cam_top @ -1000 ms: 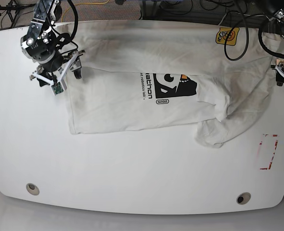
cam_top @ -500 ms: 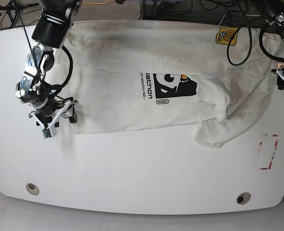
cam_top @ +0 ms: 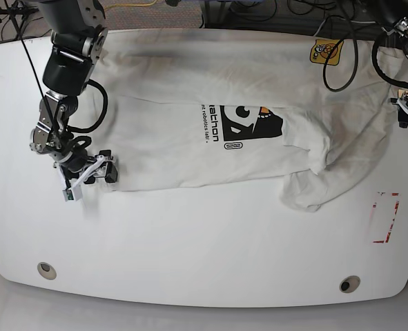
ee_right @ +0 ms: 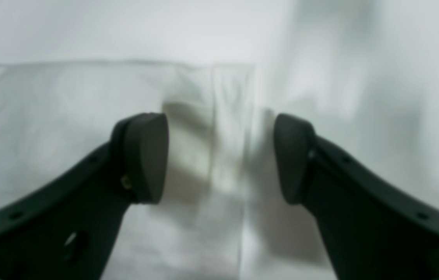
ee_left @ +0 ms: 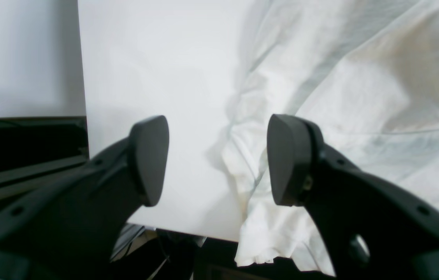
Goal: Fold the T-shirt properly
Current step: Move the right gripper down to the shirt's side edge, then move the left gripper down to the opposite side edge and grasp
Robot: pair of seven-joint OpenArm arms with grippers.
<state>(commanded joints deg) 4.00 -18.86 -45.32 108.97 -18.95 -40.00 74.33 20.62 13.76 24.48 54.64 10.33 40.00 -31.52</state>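
The cream T-shirt point(cam_top: 190, 83) lies spread across the back of the white table point(cam_top: 190, 234), with a black print point(cam_top: 248, 124) and a yellow logo patch point(cam_top: 326, 52). Its right part is bunched into folds point(cam_top: 328, 179). My right gripper point(cam_top: 93, 178) sits low at the shirt's front-left corner. In the right wrist view that gripper point(ee_right: 219, 159) is open, with the hemmed corner point(ee_right: 227, 116) lying between its fingers. My left gripper point(cam_top: 405, 110) is at the shirt's right edge. In the left wrist view it point(ee_left: 217, 159) is open over the crumpled shirt edge point(ee_left: 243, 163), close to the table's edge.
A red rectangle mark point(cam_top: 385, 217) is on the table at the front right. Two round holes point(cam_top: 46, 270) point(cam_top: 349, 284) sit near the front edge. Black cables point(cam_top: 342, 62) hang over the shirt's back right. Part of the shirt point(ee_left: 266, 241) hangs over the table's edge.
My right gripper has travelled down the shirt's left edge from the back left to its front-left corner and turned toward the cloth. The left gripper and the shirt have stayed put.
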